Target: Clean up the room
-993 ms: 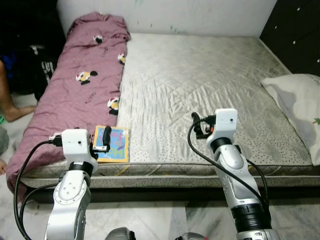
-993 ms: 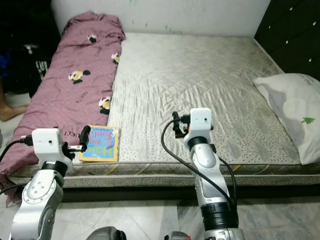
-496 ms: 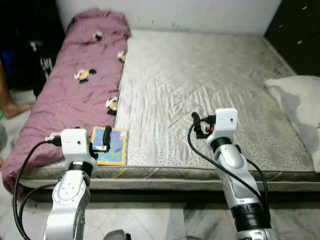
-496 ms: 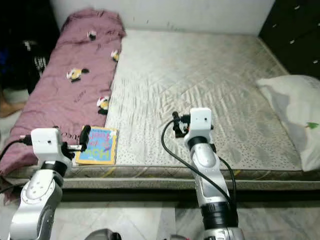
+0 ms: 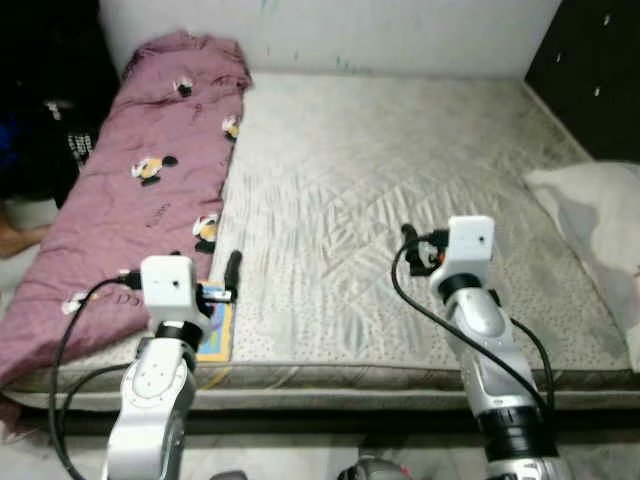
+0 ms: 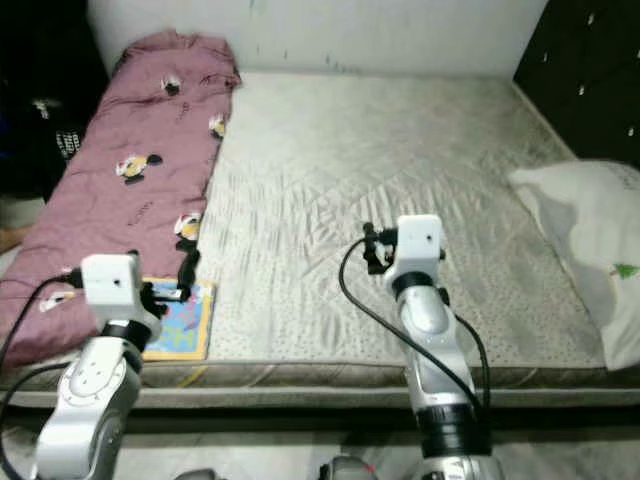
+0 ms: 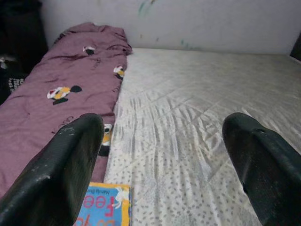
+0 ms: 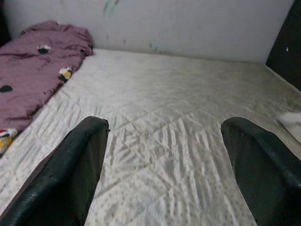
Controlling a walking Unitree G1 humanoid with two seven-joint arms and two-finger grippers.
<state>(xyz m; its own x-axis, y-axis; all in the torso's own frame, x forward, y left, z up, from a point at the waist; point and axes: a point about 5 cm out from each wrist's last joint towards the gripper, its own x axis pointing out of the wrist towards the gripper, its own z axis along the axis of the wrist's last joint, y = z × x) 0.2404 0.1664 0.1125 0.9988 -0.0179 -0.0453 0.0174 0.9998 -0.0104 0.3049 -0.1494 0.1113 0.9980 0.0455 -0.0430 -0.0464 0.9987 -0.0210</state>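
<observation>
Grey quilted bed [image 5: 400,180] carrying a purple blanket [image 5: 140,190], a colourful book [image 6: 178,322] lying flat at its edge, our left pincer [image 7: 160,160] and right pincer [image 8: 164,165] both hovering spread wide, holding nothing

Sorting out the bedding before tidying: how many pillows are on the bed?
1. A white pillow lies at the mattress's right edge. More could be hidden under the purple blanket along the left side.
</observation>
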